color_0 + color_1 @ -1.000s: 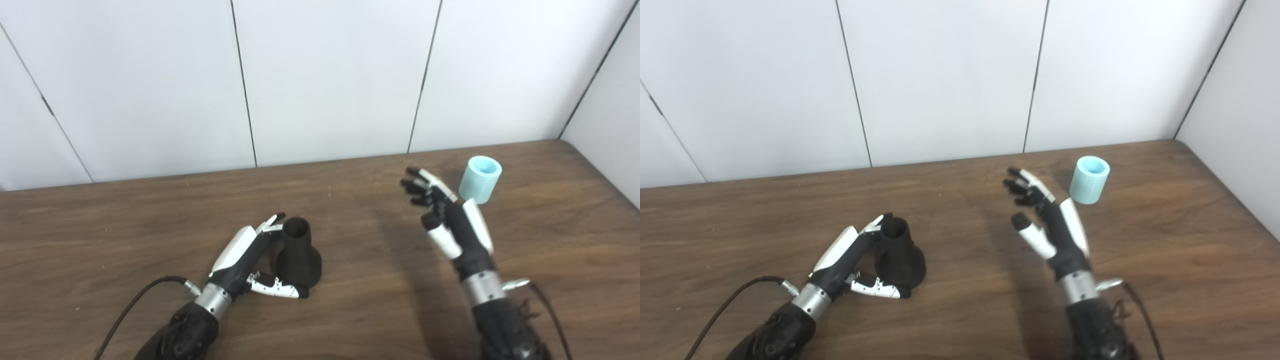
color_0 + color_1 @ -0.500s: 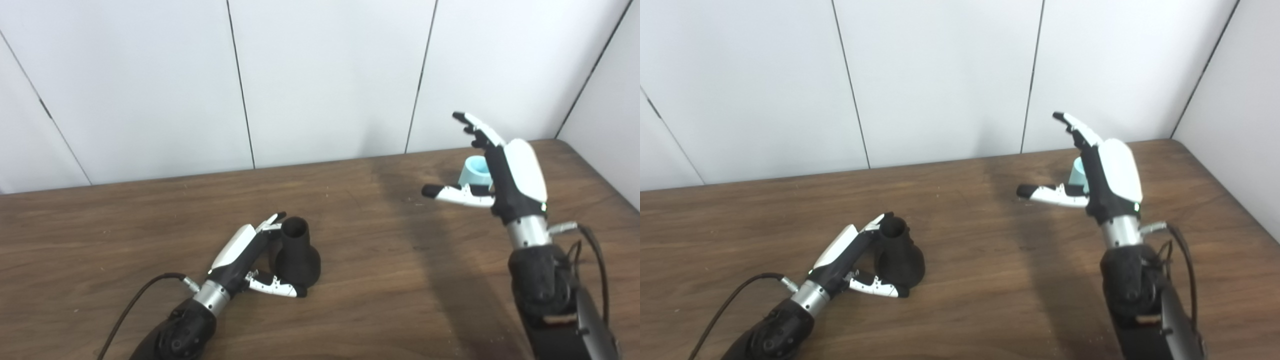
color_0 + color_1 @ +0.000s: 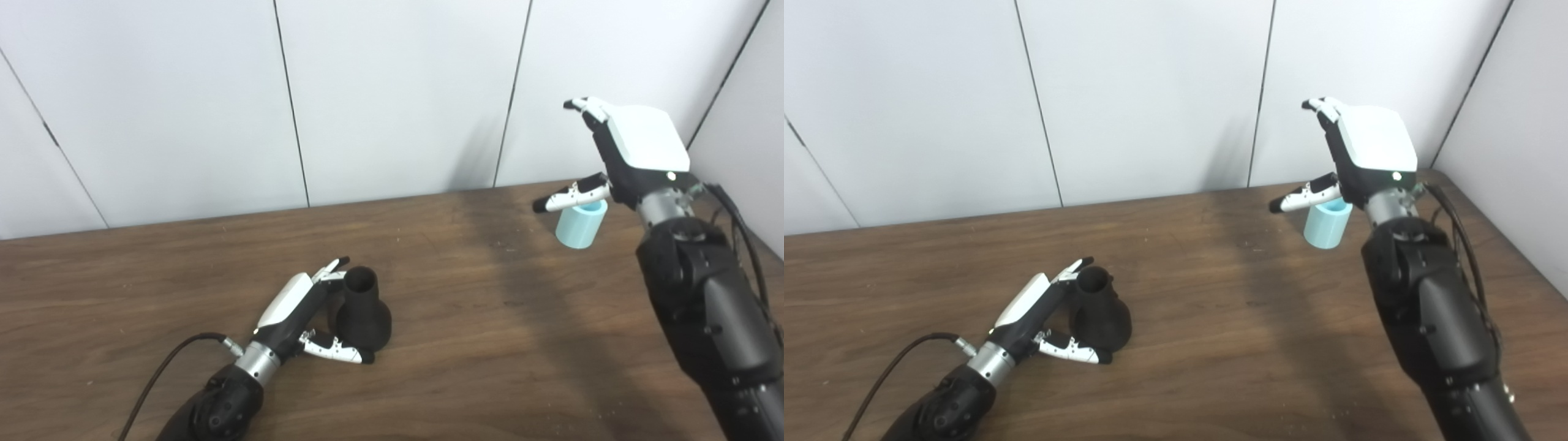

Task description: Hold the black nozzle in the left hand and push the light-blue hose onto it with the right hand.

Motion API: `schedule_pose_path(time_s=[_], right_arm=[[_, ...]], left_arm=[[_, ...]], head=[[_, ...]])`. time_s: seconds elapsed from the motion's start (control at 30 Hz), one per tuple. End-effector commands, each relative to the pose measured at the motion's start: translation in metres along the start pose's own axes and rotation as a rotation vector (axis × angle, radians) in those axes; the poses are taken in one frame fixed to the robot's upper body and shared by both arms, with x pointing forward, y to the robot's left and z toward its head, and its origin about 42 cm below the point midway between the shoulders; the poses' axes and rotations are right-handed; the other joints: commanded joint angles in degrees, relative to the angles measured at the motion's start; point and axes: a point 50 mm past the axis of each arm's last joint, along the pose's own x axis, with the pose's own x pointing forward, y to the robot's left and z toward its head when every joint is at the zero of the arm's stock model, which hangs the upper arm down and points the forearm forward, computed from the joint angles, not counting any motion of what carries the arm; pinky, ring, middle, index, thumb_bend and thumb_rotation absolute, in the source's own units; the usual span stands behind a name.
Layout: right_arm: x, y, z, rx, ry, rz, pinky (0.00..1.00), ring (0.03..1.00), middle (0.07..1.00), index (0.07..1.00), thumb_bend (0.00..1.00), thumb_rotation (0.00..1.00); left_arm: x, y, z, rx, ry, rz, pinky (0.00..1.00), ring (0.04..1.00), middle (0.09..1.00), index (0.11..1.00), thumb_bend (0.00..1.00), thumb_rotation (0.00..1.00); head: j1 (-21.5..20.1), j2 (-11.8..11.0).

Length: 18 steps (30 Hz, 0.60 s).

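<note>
The black nozzle (image 3: 361, 308) stands upright on the wooden table, wide base down, left of centre. My left hand (image 3: 299, 309) lies beside it on the table, fingers behind the neck and thumb along the base, loosely cupping it with fingers apart. The light-blue hose piece (image 3: 580, 223), a short cylinder, stands upright near the far right corner. My right hand (image 3: 618, 150) hovers raised above it, open, fingers spread upward and thumb stretched over the cylinder's rim; its palm holds nothing.
White wall panels close the table's far side and right side, meeting in a corner (image 3: 704, 116) just behind the hose. A black cable (image 3: 165, 367) trails from my left wrist over the table (image 3: 465, 318).
My right arm has risen from the table and swung back and right, ending above the light-blue hose. My left hand and the nozzle have stayed where they were.
</note>
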Motion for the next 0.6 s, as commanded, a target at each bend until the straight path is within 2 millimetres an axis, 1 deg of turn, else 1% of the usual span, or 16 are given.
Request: schedule_pose_path(time_s=[0.0, 0.2, 0.23, 0.27, 0.33, 0.43, 0.57], right_arm=[[0.017, -0.031, -0.004, -0.045, 0.016, -0.043, 0.74, 0.886, 0.936, 0.858, 1.0, 0.21], [0.037, -0.037, -0.01, -0.059, 0.068, 0.067, 0.76, 0.904, 0.95, 0.869, 1.0, 0.2], [0.04, -0.037, -0.011, -0.06, 0.076, 0.089, 0.74, 0.901, 0.949, 0.87, 1.0, 0.2], [0.043, -0.038, -0.011, -0.062, 0.083, 0.105, 0.7, 0.885, 0.941, 0.87, 1.0, 0.2], [0.046, -0.038, -0.009, -0.068, 0.09, 0.131, 0.66, 0.871, 0.936, 0.871, 1.0, 0.21], [0.052, -0.039, -0.007, -0.085, 0.098, 0.166, 0.57, 0.849, 0.934, 0.873, 1.0, 0.22], [0.061, -0.037, -0.007, -0.099, 0.101, 0.191, 0.53, 0.845, 0.938, 0.876, 1.0, 0.23]], left_arm=[[-0.046, -0.059, -0.037, -0.014, 0.18, -0.144, 1.0, 1.0, 0.807, 0.486, 0.52, 0.08], [-0.046, -0.059, -0.039, -0.017, 0.183, -0.143, 1.0, 1.0, 0.807, 0.486, 0.52, 0.08], [-0.046, -0.059, -0.039, -0.017, 0.184, -0.143, 1.0, 1.0, 0.807, 0.486, 0.52, 0.08], [-0.046, -0.059, -0.039, -0.017, 0.185, -0.143, 1.0, 1.0, 0.807, 0.486, 0.52, 0.08], [-0.045, -0.06, -0.039, -0.015, 0.186, -0.143, 1.0, 1.0, 0.808, 0.486, 0.52, 0.08], [-0.046, -0.06, -0.039, -0.011, 0.186, -0.142, 1.0, 1.0, 0.807, 0.486, 0.52, 0.08], [-0.046, -0.06, -0.038, -0.012, 0.185, -0.14, 1.0, 1.0, 0.807, 0.486, 0.52, 0.08]], head=[[0.0, 0.1], [0.2, -0.1], [0.2, -0.1], [0.2, -0.1], [0.2, -0.1], [0.4, 0.0], [0.4, 0.0]])
